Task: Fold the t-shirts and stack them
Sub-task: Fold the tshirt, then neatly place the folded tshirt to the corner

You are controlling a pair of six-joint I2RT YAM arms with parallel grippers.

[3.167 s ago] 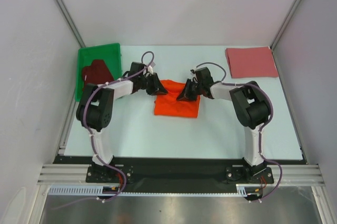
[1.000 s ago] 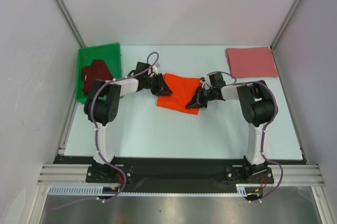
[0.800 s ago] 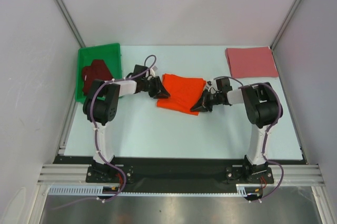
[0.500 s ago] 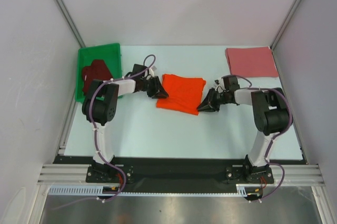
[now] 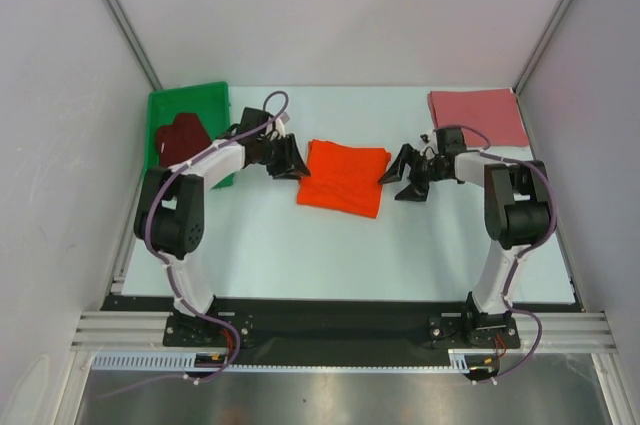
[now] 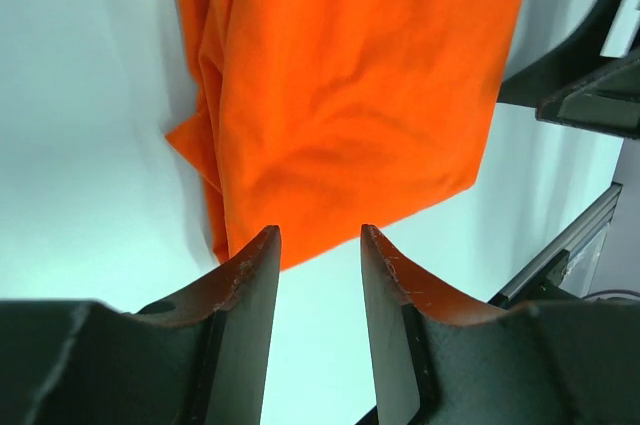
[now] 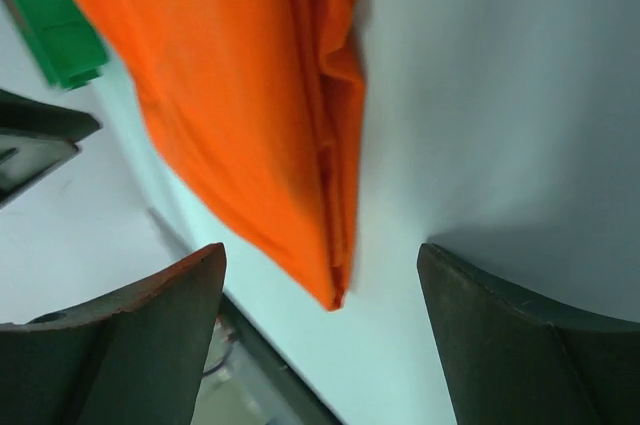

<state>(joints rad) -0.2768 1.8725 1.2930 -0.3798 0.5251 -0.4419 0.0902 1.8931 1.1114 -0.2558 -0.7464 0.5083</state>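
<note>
The orange t-shirt (image 5: 343, 177) lies folded in the middle of the table, and it fills the upper part of the left wrist view (image 6: 350, 95) and the right wrist view (image 7: 240, 95). My left gripper (image 5: 291, 159) sits just off its left edge, open, with bare table between the fingers (image 6: 245, 285). My right gripper (image 5: 406, 176) sits just off the shirt's right edge, open wide and holding nothing, and the shirt's folded corner lies ahead of its fingers (image 7: 150, 320). The pink t-shirt (image 5: 477, 117) lies folded at the back right. The maroon t-shirt (image 5: 180, 137) lies crumpled in the bin.
The green plastic bin (image 5: 170, 103) stands at the back left against the side wall, close behind my left arm. White walls close in the table on three sides. The black rail with both arm bases runs along the near edge.
My right gripper has opened, let go of the orange t-shirt and drawn back to the right. My left gripper has opened wider and pulled back a little to the left. The shirt now lies flat.
</note>
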